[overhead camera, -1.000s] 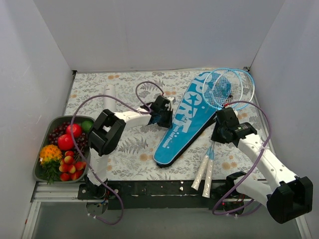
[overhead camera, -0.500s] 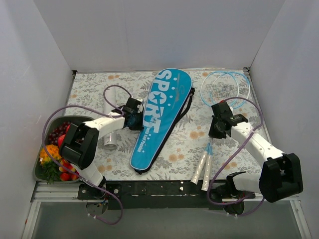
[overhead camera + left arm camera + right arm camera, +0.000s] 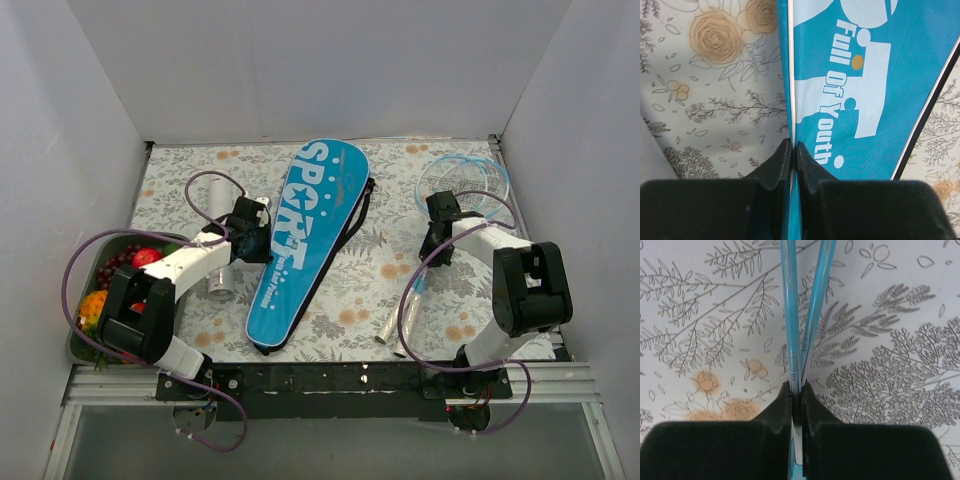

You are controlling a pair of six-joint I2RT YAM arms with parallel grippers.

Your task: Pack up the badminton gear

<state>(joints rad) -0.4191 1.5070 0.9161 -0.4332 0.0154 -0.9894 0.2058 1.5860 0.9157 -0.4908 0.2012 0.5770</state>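
Left gripper [image 3: 794, 145] was clamped on the left edge of the blue SPORT cover [image 3: 305, 235], which lay diagonally mid-table. Right gripper [image 3: 797, 386] was pinched on the shafts of the two rackets [image 3: 465, 180] at far right. White cardboard tube [image 3: 220, 282] lay partly under the left arm, beside the cover; fruit tray [image 3: 73, 345] sat near left. Floral tablecloth [image 3: 380, 275]; white walls [image 3: 320, 60] on three sides

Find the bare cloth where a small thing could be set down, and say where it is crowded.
Widest bare cloth lies between the blue cover and the racket shafts. A smaller patch fills the far left corner, behind the white tube. Crowded: the left, where the left tool pinches the cover's edge beside tube and fruit tray; the right tool clamps the shafts.
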